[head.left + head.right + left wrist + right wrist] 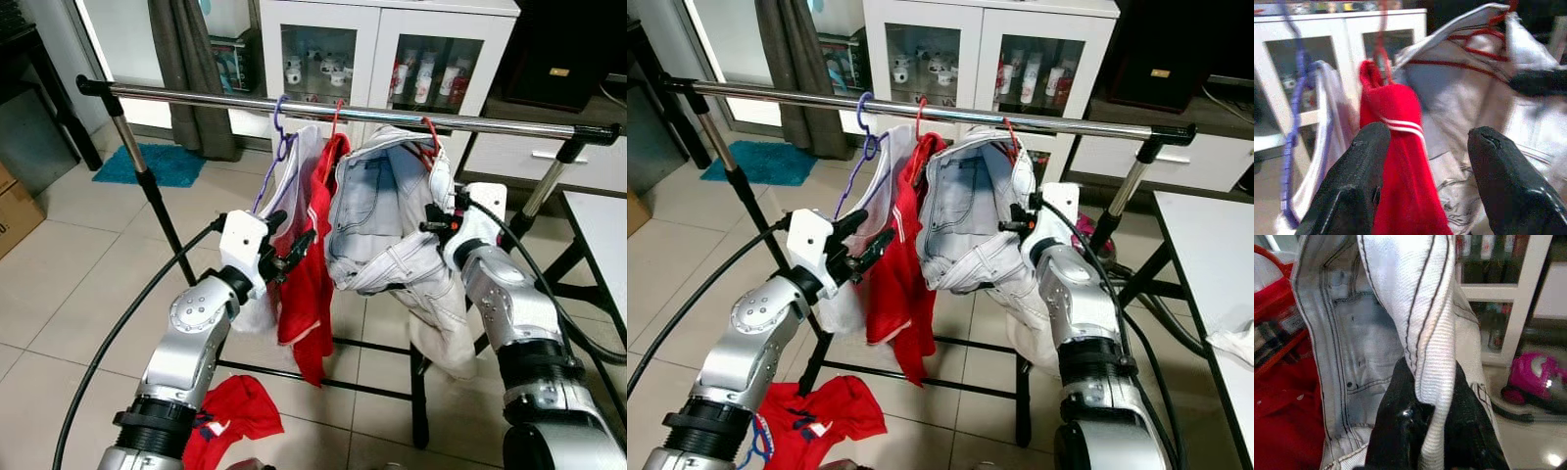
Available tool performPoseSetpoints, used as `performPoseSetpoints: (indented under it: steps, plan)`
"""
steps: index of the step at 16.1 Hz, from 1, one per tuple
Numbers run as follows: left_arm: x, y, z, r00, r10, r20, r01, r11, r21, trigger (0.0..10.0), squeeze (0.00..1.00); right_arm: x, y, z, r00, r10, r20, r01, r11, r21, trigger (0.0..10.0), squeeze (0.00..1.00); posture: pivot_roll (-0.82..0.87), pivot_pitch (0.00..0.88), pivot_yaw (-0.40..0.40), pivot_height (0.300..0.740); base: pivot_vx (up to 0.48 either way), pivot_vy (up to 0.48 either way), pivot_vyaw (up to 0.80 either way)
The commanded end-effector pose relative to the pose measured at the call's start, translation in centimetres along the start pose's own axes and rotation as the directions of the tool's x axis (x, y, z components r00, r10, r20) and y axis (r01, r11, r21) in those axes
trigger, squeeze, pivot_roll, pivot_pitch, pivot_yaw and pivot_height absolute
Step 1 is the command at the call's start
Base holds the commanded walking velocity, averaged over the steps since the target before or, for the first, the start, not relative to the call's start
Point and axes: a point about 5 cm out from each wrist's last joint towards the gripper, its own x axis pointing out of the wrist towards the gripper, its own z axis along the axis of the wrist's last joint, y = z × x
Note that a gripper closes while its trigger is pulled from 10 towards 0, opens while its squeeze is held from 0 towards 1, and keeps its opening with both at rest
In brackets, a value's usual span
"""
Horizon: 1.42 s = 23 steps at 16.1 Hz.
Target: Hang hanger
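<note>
A steel clothes rail carries three hangers. A purple hanger holds a white garment, a thin red hanger holds a red garment, and a red hanger holds pale denim jeans. My left gripper stands open just in front of the red garment, with nothing between its fingers. My right gripper is at the right side of the jeans, shut on a fold of the denim below the hanger.
A red cloth lies on the tiled floor by my left arm. Behind the rail stands a white glass-door cabinet. A white table is at the right, and a teal mat at the far left. A pink vacuum sits on the floor.
</note>
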Motion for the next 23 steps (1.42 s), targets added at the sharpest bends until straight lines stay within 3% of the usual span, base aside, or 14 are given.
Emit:
performPoseSetpoints:
  steps: [1, 3, 9, 11, 13, 14, 16, 18, 20, 23]
  plan:
    - [-0.1, -0.4, 0.1, 1.0, -0.028, -0.005, 0.029, 0.999, 0.015, 10.0, 0.0, 0.9, 0.5, 5.9, 0.983, -0.009, 0.183, 0.005, 1.0, 0.023, 10.0, 0.0, -0.05, 0.0, -0.012, 0.74, 0.0, 0.0, 0.0]
    - [-0.3, -0.4, 0.1, 1.0, -0.028, -0.006, 0.028, 0.999, 0.018, 10.0, 0.0, 1.4, 0.8, 7.9, 0.974, -0.017, 0.225, 0.008, 0.999, 0.043, 10.0, 0.0, -0.05, 0.0, -0.012, 0.74, 0.0, 0.0, 0.0]
    - [-0.2, -0.5, 0.1, 0.999, -0.037, -0.01, 0.038, 0.999, 0.017, 10.0, 0.0, 1.4, 0.0, 7.1, 0.976, -0.024, 0.217, 0.017, 0.999, 0.037, 10.0, 0.0, -0.06, 0.0, -0.005, 0.74, 0.0, 0.0, 0.0]
    - [-0.2, -0.7, 0.0, 0.999, -0.042, -0.017, 0.042, 0.999, 0.02, 10.0, 0.0, 0.8, -0.7, 3.5, 0.991, 0.001, 0.136, -0.003, 1.0, 0.013, 10.0, 0.0, -0.05, 0.0, -0.009, 0.74, 0.0, 0.0, 0.0]
    - [-0.2, -0.8, -0.1, 0.999, -0.047, -0.022, 0.047, 0.999, 0.021, 10.0, 0.0, 0.3, -0.8, 1.8, 0.995, 0.016, 0.102, -0.014, 1.0, -0.011, 10.0, 0.0, -0.05, 0.0, -0.006, 0.74, 0.0, 0.0, 0.0]
    - [-0.3, -1.0, -0.2, 0.998, -0.059, -0.028, 0.059, 0.998, 0.022, 10.0, 0.0, -0.7, -1.2, -0.3, 0.995, 0.028, 0.098, -0.025, 0.999, -0.038, 10.0, 0.0, -0.06, 0.0, 0.005, 0.74, 0.0, 0.0, 0.0]
    - [-0.3, -1.1, -0.3, 0.997, -0.069, -0.031, 0.07, 0.997, 0.023, 10.0, 0.0, -1.9, -1.4, -1.5, 0.991, 0.044, 0.128, -0.041, 0.999, -0.026, 10.0, 0.0, -0.06, 0.0, 0.014, 0.74, 0.0, 0.0, 0.0]
    - [-0.1, -1.2, -0.2, 0.996, -0.079, -0.031, 0.08, 0.997, 0.022, 10.0, 0.0, -3.6, -1.9, -1.2, 0.973, 0.045, 0.224, -0.052, 0.998, 0.026, 10.0, 0.0, -0.08, 0.0, 0.031, 0.74, 0.0, 0.0, 0.0]
    - [0.1, -1.4, -0.2, 0.995, -0.093, -0.029, 0.093, 0.995, 0.02, 10.0, 0.0, -4.2, -2.0, 0.1, 0.956, 0.045, 0.29, -0.062, 0.997, 0.05, 10.0, 0.0, -0.08, 0.0, 0.038, 0.74, 0.0, 0.0, 0.0]
    - [0.2, -1.5, -0.1, 0.994, -0.105, -0.025, 0.105, 0.994, 0.021, 10.0, 0.0, -3.3, -1.4, 1.2, 0.96, 0.053, 0.275, -0.062, 0.998, 0.024, 10.0, 0.0, -0.08, 0.0, 0.035, 0.74, 0.0, 0.0, 0.0]
